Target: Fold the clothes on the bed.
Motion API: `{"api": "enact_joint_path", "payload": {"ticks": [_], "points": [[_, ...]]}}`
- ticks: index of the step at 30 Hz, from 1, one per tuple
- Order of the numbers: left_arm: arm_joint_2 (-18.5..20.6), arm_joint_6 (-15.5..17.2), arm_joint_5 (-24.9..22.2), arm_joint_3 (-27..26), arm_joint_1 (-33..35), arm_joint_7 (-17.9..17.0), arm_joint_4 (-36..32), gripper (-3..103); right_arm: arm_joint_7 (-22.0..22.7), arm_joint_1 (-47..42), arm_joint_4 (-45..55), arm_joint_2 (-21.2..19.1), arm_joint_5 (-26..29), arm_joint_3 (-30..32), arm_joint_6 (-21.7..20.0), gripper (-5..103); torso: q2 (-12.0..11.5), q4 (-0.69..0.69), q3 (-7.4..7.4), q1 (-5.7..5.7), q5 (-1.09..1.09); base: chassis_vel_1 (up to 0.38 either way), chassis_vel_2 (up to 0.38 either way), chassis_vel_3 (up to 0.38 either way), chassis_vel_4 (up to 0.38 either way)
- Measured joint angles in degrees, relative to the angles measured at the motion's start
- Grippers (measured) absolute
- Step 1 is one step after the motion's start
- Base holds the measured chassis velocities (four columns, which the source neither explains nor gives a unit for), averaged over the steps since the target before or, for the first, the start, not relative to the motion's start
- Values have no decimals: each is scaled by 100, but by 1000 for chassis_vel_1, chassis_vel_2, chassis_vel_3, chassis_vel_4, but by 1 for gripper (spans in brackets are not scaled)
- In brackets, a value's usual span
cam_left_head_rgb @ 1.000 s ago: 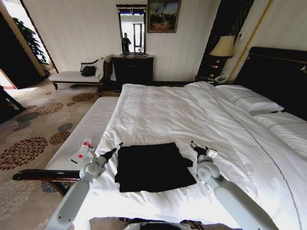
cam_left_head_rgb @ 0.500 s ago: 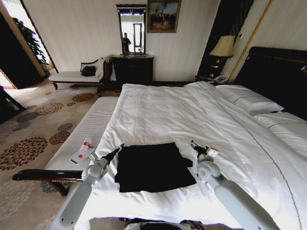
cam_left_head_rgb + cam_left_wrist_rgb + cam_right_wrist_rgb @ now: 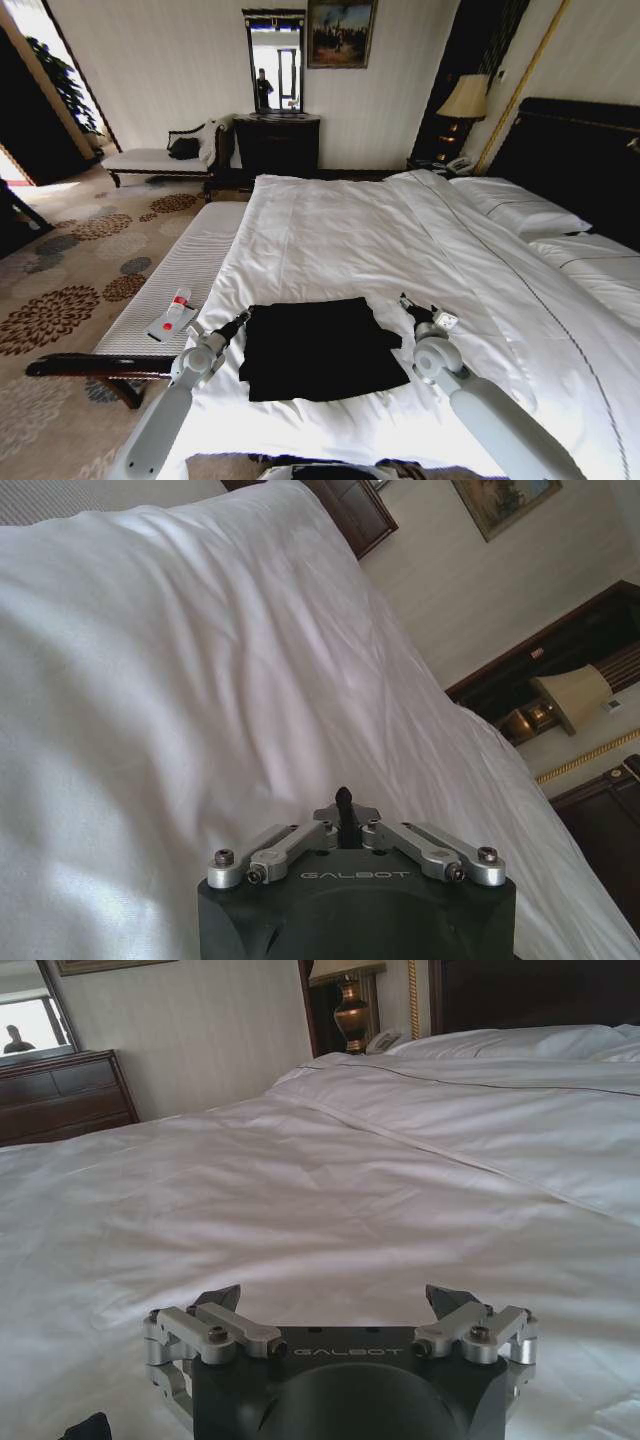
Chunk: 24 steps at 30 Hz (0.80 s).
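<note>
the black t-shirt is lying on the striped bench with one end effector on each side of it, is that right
Not quite. The black T-shirt lies on the bed, on its white cover, not on the striped bench, as the head view shows. The left end effector and right end effector do flank it.

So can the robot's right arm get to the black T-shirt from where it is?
Probably yes. The right tool hangs open just beside the black T-shirt, at its right edge, and nothing but white duvet lies between them.
</note>
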Motion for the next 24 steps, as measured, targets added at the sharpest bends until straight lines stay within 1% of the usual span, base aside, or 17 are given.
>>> {"api": "enact_joint_path", "payload": {"ticks": [1,2,7,12,15,16,17,18,20,21,23,24], "points": [[0,-3,3,-4,0,-1,0,3,1,-1,0,1,-5,-1,1,100,0,0,0,0,0,0,0,0,0],[0,-5,4,-8,-2,-2,0,1,1,0,-3,6,-6,-4,2,100,0,0,0,0,-1,0,0,0,0],[7,-12,5,-30,-5,-4,-1,1,2,15,-22,23,-14,-20,3,100,0,0,0,0,-1,0,0,0,0],[55,-53,-17,-164,-12,-5,-34,1,-31,83,-141,82,-29,-27,20,100,0,0,0,0,-1,0,0,0,0],[107,-61,-84,-235,-23,-9,-83,1,-293,176,-246,144,65,-57,122,100,0,-1,0,0,-1,0,0,0,0],[107,-61,-84,-235,-23,-9,-83,1,-293,176,-246,144,65,-57,122,100,0,-1,0,0,-1,0,0,0,0],[120,-62,-100,-253,-23,-13,-102,1,-484,222,-275,154,155,-72,166,100,0,-1,0,0,-1,0,0,0,0],[138,-64,-111,-270,-21,-18,-127,1,-758,293,-323,156,347,-98,173,100,0,0,0,0,-1,0,0,0,0],[142,-72,-102,-278,-4,-21,-145,1,-1018,384,-400,154,698,-142,101,100,0,1,0,0,-1,0,0,0,0],[142,-72,-102,-278,-4,-21,-145,1,-1018,384,-400,154,698,-142,101,100,0,1,0,0,-1,0,0,0,0],[121,-80,-76,-298,18,-22,-159,1,-1266,499,-492,155,1117,-190,-35,100,0,0,0,0,-1,0,0,0,0],[110,-83,-69,-309,27,-21,-162,1,-1325,527,-511,159,1212,-204,-81,100,0,0,0,0,-1,0,0,0,0]]}}
